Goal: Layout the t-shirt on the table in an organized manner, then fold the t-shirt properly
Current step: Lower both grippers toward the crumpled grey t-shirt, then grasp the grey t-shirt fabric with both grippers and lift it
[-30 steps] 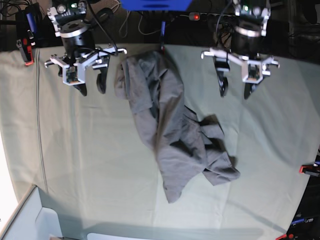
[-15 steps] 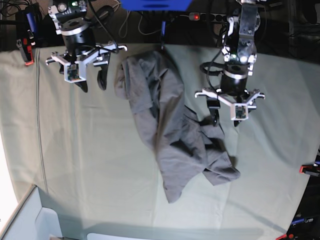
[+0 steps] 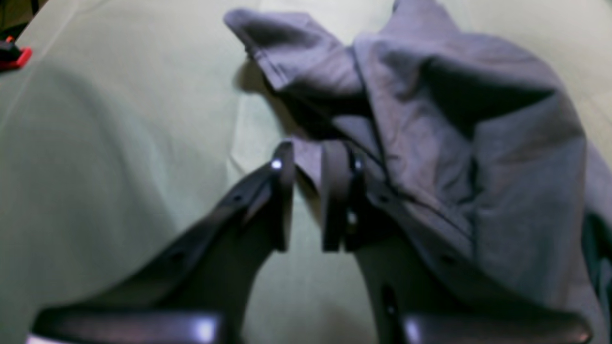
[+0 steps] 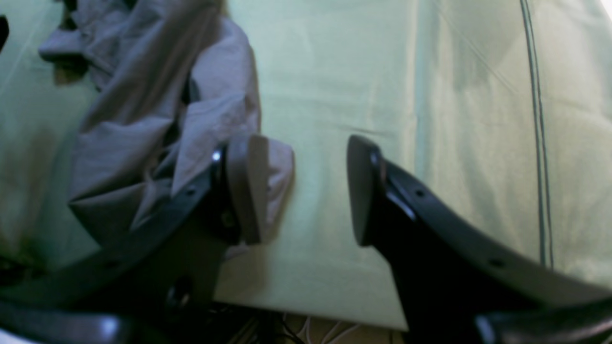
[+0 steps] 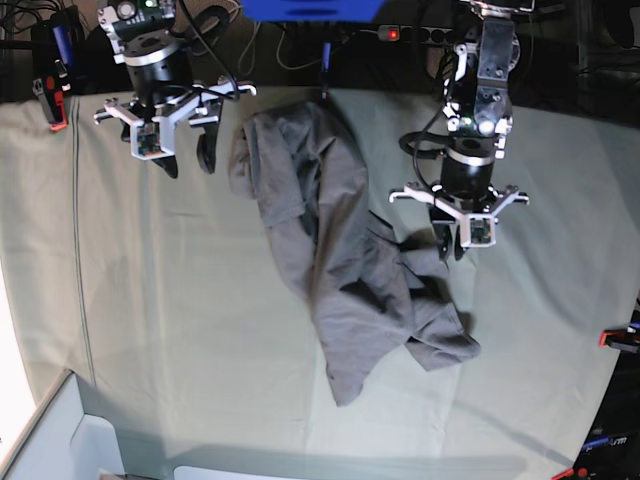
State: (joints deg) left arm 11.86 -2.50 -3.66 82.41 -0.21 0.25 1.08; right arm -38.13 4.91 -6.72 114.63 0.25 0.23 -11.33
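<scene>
We see the left gripper (image 5: 452,245) lowered toward the t-shirt (image 5: 335,270), its jaws nearly together above the grey cloth with nothing between them. The right gripper (image 5: 186,160) hangs released beside the shirt's upper end. The t-shirt lies crumpled across the middle of the worktop (image 5: 150,330).

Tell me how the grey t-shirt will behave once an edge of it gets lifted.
The t-shirt lies crumpled in soft folds, so it will probably drape limply rather than hold shape. Only a thin hem sits between the left end effector tips, so it may slip free. Its bunched layers would likely drag across the table.
</scene>
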